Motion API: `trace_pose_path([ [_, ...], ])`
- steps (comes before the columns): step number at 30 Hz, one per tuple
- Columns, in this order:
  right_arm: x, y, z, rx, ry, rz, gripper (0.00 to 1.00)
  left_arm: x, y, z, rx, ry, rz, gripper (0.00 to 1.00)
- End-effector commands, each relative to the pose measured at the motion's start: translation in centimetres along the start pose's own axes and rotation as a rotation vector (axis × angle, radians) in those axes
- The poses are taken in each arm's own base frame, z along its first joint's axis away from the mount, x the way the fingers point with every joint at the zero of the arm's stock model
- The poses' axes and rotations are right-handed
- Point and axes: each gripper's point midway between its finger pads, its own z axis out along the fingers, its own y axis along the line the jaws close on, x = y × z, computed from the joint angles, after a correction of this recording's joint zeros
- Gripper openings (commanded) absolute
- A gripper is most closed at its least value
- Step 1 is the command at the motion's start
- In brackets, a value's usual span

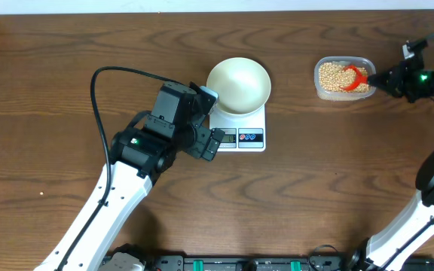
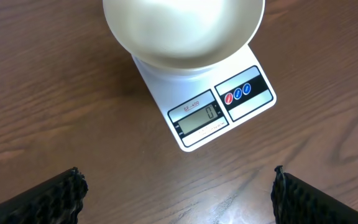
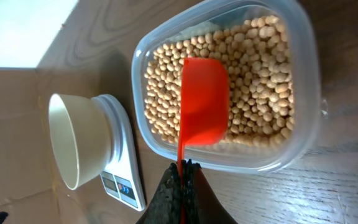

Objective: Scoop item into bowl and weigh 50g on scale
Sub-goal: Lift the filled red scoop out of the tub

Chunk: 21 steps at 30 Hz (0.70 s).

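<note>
Left claw: released, jaws wide, over bare counter in front of the scale.
Bowl: empty, on the scale, overhanging its back edge.
Display: zero, legible from the left wrist only.
Gap: open counter between scale and tub.
Soybeans: in the tub.
Right claw: clenched on the red scoop handle, scoop over the soybeans.

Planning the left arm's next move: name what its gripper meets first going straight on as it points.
Probably the front of the small white rectangular kitchen scale, though depth is unclear.
</note>
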Motion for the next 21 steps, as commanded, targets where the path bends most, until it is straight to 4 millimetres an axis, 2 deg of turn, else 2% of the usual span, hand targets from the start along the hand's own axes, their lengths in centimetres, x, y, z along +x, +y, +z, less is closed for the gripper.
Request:
trace_pose_path([
  [1, 0.3, -0.4, -0.5, -0.108, -0.014, 0.033, 0.01, 0.1, 0.0, 0.0, 0.003, 0.002, 0.007, 0.97],
  [8, -0.5, -0.9, -2.7, -0.182, -0.074, 0.046, 0.01, 0.1, 0.0, 0.0, 0.003, 0.003, 0.007, 0.97],
  [15, -0.5, -1.2, -3.6, -0.199, -0.09, 0.048, 0.01, 0.1, 0.0, 0.0, 0.003, 0.002, 0.007, 0.97],
  [21, -1.0, -0.7, -4.8, -0.274, -0.128, 0.045, 0.01, 0.1, 0.0, 0.0, 0.003, 0.002, 0.007, 0.97],
])
